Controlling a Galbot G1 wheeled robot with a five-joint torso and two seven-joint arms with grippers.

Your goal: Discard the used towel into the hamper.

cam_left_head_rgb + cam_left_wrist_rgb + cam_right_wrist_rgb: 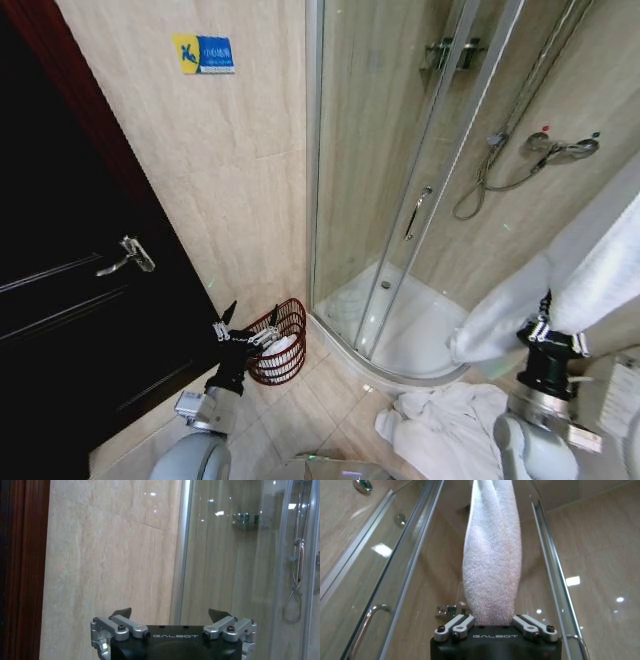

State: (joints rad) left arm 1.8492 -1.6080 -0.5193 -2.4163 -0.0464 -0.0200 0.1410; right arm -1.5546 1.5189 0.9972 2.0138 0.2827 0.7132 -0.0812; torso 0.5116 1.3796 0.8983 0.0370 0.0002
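My right hand (493,624) clenched on hanging towel (492,555), raised above hand. Left hand (243,330) released, idle, hamper (283,345) just beside it. Towel not yet in hamper; carry-over and drop left.

L gripper (243,325) agape, R gripper (494,620) clamped.

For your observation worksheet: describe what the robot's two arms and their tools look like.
Both arms have rounded grey shells with black wrist sections. The left tool and the right tool share a black body lettered GALBOT in white, silver bolted finger links and dark pointed fingertips.
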